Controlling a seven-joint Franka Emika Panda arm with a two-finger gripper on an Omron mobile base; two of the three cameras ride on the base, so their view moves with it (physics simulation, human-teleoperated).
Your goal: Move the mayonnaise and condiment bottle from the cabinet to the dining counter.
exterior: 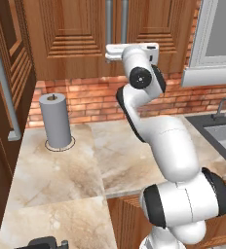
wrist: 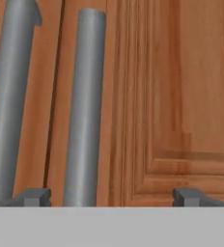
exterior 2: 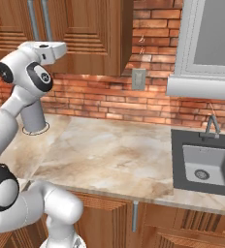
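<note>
The cabinet [exterior: 76, 34] hangs on the wall above the worktop with both panelled doors shut. Its two grey bar handles [exterior: 116, 19] run side by side down the middle. My arm reaches up to it, and the white hand [exterior: 129, 51] sits in front of the handles' lower parts. In the hand view my gripper [wrist: 113, 198] is open, its fingertips [wrist: 34, 197] spread wide and nothing between them. The right-hand handle [wrist: 85, 106] lies between the jaws, close ahead, with the right door's panel [wrist: 181, 96] beside it. The mayonnaise and condiment bottle are hidden behind the doors. The dining counter is out of view.
A grey upright roll [exterior: 56, 121] stands on the marble worktop [exterior: 124, 155] at the back left. A dark sink [exterior 2: 204, 167] with a faucet [exterior 2: 211, 127] is set in on the right. Behind runs a brick wall [exterior 2: 100, 99], with a window ledge [exterior 2: 201, 87] above the sink.
</note>
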